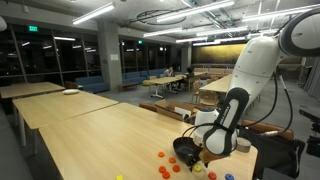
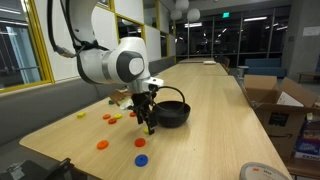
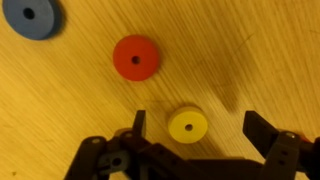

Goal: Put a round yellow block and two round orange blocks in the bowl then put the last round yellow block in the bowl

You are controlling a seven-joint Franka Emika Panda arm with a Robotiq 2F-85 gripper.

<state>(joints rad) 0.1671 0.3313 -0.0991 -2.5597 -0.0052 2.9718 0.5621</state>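
Note:
In the wrist view a round yellow block (image 3: 187, 125) with a centre hole lies flat on the wooden table, between the fingers of my open gripper (image 3: 200, 128); neither finger touches it. A round orange block (image 3: 135, 57) lies just beyond it. In both exterior views the gripper (image 1: 196, 152) (image 2: 148, 123) hangs low over the table right beside the black bowl (image 1: 183, 147) (image 2: 176, 115). Orange blocks (image 1: 160, 156) (image 2: 102, 145) and another yellow block (image 2: 81, 114) lie scattered on the table. I cannot see inside the bowl.
A round blue block (image 3: 30, 18) lies near the orange one; it also shows in an exterior view (image 2: 141, 159). A small grey cylinder (image 1: 243, 146) stands behind the arm. The table's front edge (image 2: 90, 172) is close to the blocks. Cardboard boxes (image 2: 275, 100) stand off the table.

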